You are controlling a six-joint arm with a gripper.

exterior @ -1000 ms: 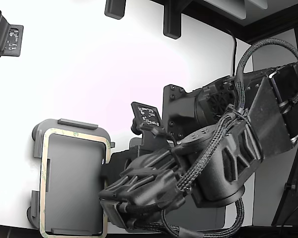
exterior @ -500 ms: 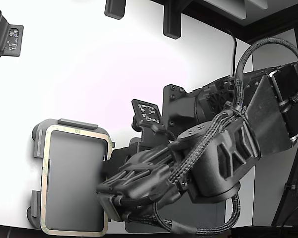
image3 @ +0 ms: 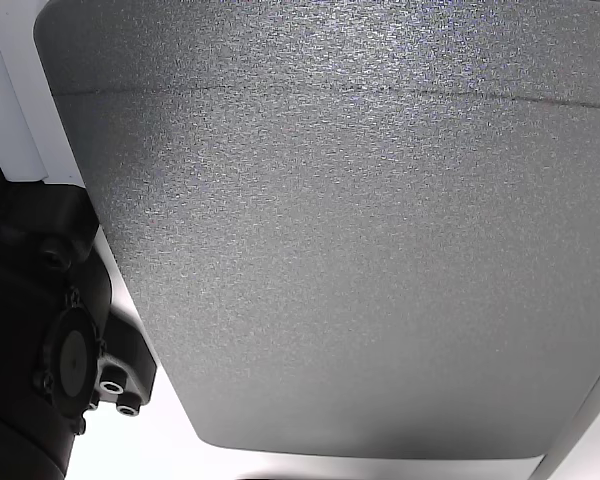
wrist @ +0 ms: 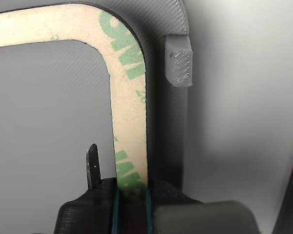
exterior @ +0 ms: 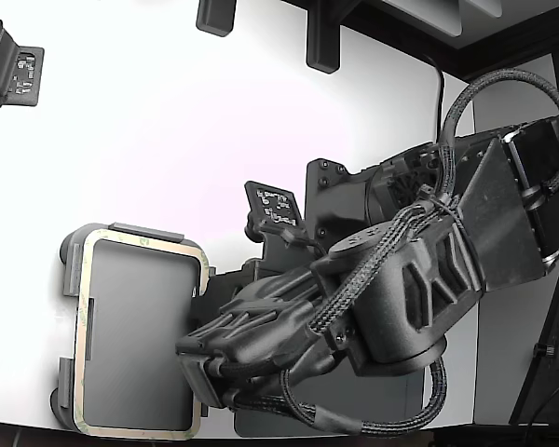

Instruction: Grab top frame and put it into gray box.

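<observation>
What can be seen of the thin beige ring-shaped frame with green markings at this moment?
The thin beige rounded-rectangle frame is a flat, card-like ring with an open centre and green print on its face. In the exterior view it lies over the light gray shallow tray, following the tray's outline. In the wrist view one long side runs into the gripper, between its dark parts; whether the gripper is clamped on it cannot be told. A raised gray tab sits beside its rounded corner.

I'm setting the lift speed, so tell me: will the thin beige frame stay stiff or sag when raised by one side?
The top frame looks like thin, flat sheet with an open centre, so it probably sags away from the end effector. It likely weighs little. Its printed paper-like face suggests it could crease if bent hard.
</observation>
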